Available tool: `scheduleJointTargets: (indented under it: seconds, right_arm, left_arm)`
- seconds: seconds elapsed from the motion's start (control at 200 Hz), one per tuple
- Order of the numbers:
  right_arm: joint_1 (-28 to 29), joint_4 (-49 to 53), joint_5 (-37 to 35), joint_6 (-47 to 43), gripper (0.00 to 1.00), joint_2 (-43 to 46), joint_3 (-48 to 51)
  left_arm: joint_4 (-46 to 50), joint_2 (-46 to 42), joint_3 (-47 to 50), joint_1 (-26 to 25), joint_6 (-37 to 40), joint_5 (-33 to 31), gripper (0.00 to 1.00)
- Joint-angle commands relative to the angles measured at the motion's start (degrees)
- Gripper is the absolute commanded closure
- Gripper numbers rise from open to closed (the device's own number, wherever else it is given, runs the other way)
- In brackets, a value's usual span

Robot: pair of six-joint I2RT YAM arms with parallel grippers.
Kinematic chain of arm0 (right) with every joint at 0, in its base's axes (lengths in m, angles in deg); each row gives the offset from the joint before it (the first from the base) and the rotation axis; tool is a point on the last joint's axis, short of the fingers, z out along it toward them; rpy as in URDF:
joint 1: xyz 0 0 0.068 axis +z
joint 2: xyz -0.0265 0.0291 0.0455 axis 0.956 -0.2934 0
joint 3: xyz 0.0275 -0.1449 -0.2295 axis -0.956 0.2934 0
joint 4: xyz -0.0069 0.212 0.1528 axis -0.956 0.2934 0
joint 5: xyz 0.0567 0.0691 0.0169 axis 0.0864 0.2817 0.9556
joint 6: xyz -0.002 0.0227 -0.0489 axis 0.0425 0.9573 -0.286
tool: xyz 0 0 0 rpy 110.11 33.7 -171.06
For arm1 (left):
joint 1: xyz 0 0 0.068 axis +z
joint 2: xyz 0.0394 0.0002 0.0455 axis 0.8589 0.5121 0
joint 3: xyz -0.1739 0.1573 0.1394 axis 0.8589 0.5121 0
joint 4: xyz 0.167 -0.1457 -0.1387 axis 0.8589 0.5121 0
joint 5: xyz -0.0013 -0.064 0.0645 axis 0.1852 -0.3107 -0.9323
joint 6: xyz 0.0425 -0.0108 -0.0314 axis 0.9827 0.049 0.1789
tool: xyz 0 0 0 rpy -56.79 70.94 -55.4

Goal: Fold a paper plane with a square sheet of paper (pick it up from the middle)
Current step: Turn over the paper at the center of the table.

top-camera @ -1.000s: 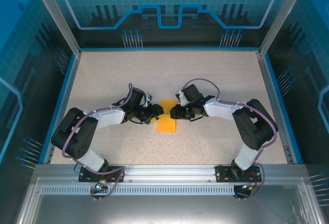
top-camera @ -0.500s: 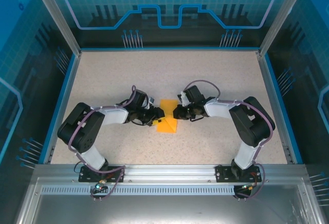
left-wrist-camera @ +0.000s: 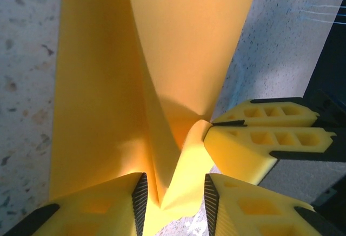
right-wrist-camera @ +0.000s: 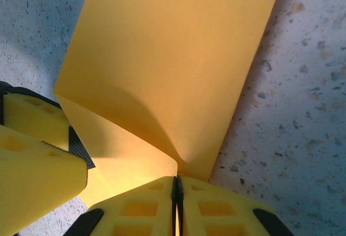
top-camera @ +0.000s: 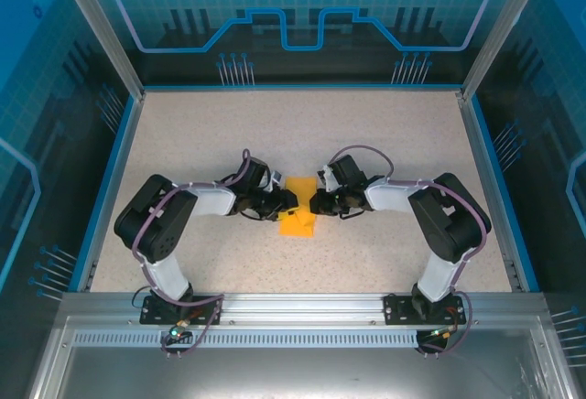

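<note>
Paper (top-camera: 298, 217): lying mid-way across the table (top-camera: 385, 143), buckling up into a ridge. Your right gripper (right-wrist-camera: 176, 184) is pinching its edge tight; your left gripper (left-wrist-camera: 174, 191) is straddling the ridge, jaws narrowly apart.

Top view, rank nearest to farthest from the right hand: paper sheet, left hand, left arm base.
1. Paper sheet, pinched in the right hand.
2. Left hand, just across the sheet, leftward.
3. Left arm base, far off, near-left.

The orange-yellow sheet of paper (left-wrist-camera: 97, 84) lies on the speckled desk (left-wrist-camera: 21, 41), buckled up into a raised ridge. The left jaws stand apart astride that ridge. The right jaws are pinched tight on the sheet's edge.
</note>
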Motion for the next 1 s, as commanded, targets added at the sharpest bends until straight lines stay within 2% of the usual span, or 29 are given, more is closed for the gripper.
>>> scheduleJointTargets:
  seconds: [0.0, 0.275, 0.345, 0.55, 0.67, 0.8, 0.945, 0.995]
  right_arm:
    - [-0.9, 0.2, 0.1, 0.3, 0.87, 1.6, 0.5]
    - [-1.7, 0.5, -0.9, 2.3, 0.64, 7.8, 2.0]
    - [-2.0, 1.9, -3.1, 2.5, 0.57, 10.7, 2.8]
    - [-2.0, 6.3, -11.7, 2.2, 0.26, 20.9, 6.9]
    - [-2.0, 8.9, -16.9, 1.9, 0.18, 28.0, 9.9]
    - [-2.3, 12.4, -21.2, 1.8, 0.11, 35.7, 12.8]
    - [-2.3, 16.9, -25.2, 2.4, 0.01, 43.0, 14.3]
    - [-2.3, 18.4, -26.3, 2.5, 0.01, 44.7, 14.4]
  left_arm:
    - [0.4, 1.9, -2.0, -0.3, 2.7, 1.4, 0.65]
    - [0.2, 3.1, -2.6, -0.4, 4.5, 1.9, 0.76]
    - [0.3, 3.2, -2.7, -0.4, 4.9, 1.7, 0.8]
    - [2.0, 2.9, -4.3, -0.4, 7.1, 0.1, 0.93]
    - [6.3, 0.9, -6.4, -0.4, 9.8, -1.8, 0.95]
    - [18.7, -4.1, -10.4, -0.5, 15.2, -7.5, 0.96]
    - [37.3, -11.1, -17.8, -2.4, 23.4, -20.6, 0.96]
    - [42.8, -12.8, -20.5, -3.5, 25.8, -25.7, 0.95]
